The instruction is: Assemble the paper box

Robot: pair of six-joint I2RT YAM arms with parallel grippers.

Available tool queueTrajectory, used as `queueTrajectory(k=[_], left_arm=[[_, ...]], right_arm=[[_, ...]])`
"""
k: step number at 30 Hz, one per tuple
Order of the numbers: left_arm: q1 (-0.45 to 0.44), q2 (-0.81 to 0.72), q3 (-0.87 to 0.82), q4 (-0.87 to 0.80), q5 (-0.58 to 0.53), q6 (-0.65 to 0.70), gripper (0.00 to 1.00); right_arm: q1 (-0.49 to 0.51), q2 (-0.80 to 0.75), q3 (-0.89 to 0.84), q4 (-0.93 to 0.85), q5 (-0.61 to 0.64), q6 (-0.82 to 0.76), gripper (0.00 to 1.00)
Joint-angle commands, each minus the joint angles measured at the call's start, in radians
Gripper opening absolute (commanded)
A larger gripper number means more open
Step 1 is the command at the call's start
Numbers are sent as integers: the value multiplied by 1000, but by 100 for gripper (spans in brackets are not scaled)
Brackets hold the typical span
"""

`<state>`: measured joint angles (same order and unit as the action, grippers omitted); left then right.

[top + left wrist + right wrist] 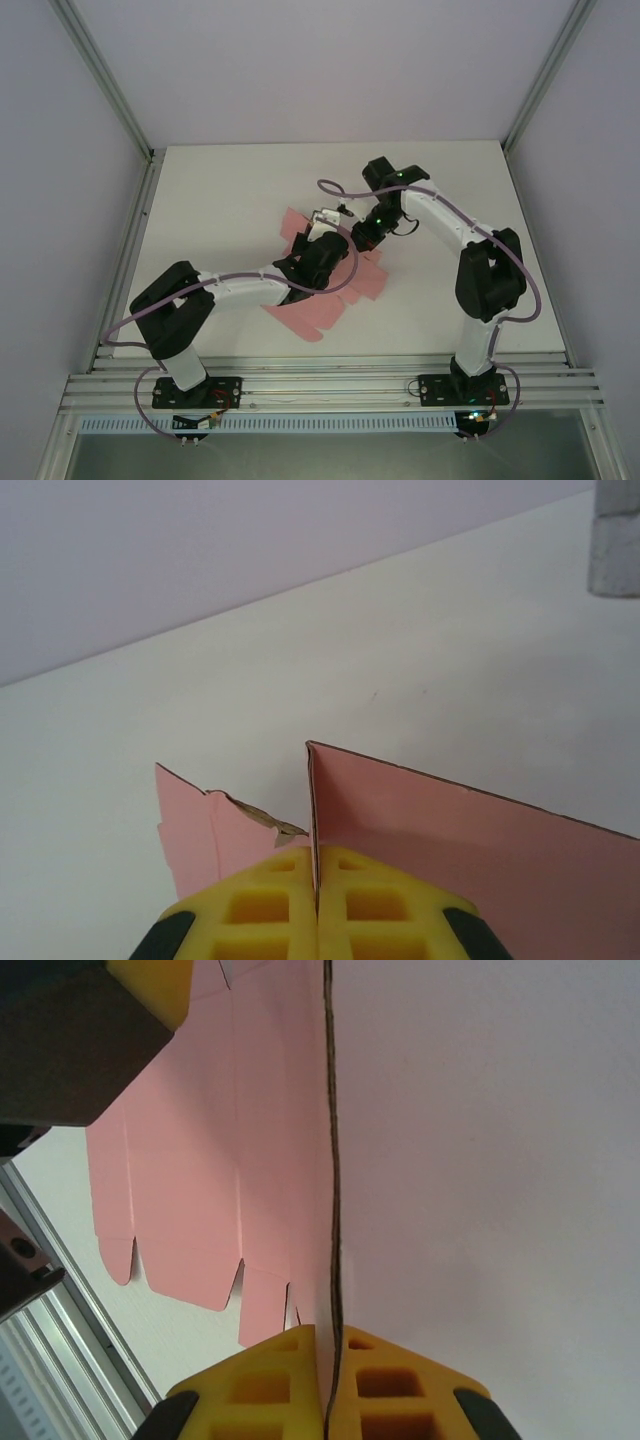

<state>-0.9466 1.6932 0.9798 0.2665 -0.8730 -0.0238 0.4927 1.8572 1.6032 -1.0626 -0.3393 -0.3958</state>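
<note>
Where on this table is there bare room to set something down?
Bare table along the back wall and in the far-left corner, beside the paper box. Crowded in the middle, where the left end effector and right end effector both pinch it.

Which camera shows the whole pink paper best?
The top view: most of the paper box spreads over the table, with the arms hiding its middle. Wrist views show close-up panels pinched by the left gripper and right gripper.
</note>
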Motion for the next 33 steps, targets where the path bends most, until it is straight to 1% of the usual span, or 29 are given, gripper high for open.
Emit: queueTrajectory(k=[1,2,4,6,7,8,10,11,12,13,14,15,17,18,20,21,23,25,26,29,33], left_arm=[[-32,-114,-8,15,104,-26,32],[-24,-165,-33,0,131,-23,45],[-1,-268,-82,-48,183,-31,62],[33,-386,-133,-102,171,-67,89],[53,-443,-158,-127,167,-85,97],[75,-501,-190,-149,156,-114,100],[134,-625,-245,-198,199,-153,100],[184,-685,-269,-245,240,-200,100],[252,-731,-284,-296,325,-246,100],[330,-769,-299,-343,432,-281,100],[416,-797,-316,-381,512,-337,100],[485,-819,-335,-401,598,-360,100],[613,-846,-380,-396,772,-395,100],[663,-852,-401,-371,878,-400,100],[735,-850,-459,-268,1074,-419,98],[756,-842,-486,-202,1179,-427,92],[772,-817,-540,-40,1376,-442,89],[772,-779,-568,82,1494,-445,88],[773,-760,-571,110,1514,-443,84],[772,-704,-554,128,1515,-430,68],[772,-627,-532,193,1552,-421,60]], right_arm=[[17,-27,-17,95,-21,2,0],[15,-36,-32,102,-13,-10,0],[5,-51,-45,110,-3,-34,0],[-8,-63,-49,110,-7,-51,0],[-13,-71,-54,112,-10,-61,0],[-17,-80,-59,113,-13,-78,0],[-20,-99,-72,110,-20,-116,0],[-22,-110,-81,112,-25,-135,0],[-22,-118,-85,107,-35,-153,0],[-25,-130,-93,104,-51,-171,0],[-28,-141,-102,109,-79,-193,0],[-34,-153,-113,114,-107,-212,0],[-49,-175,-134,120,-188,-262,0],[-59,-182,-145,122,-227,-287,0],[-84,-191,-152,122,-304,-320,0],[-98,-190,-149,106,-338,-341,0],[-120,-177,-126,59,-393,-382,0],[-129,-159,-96,18,-413,-394,0],[-129,-151,-83,-9,-417,-408,0],[-130,-139,-67,-36,-425,-420,0],[-130,-154,-88,-24,-449,-433,0]])
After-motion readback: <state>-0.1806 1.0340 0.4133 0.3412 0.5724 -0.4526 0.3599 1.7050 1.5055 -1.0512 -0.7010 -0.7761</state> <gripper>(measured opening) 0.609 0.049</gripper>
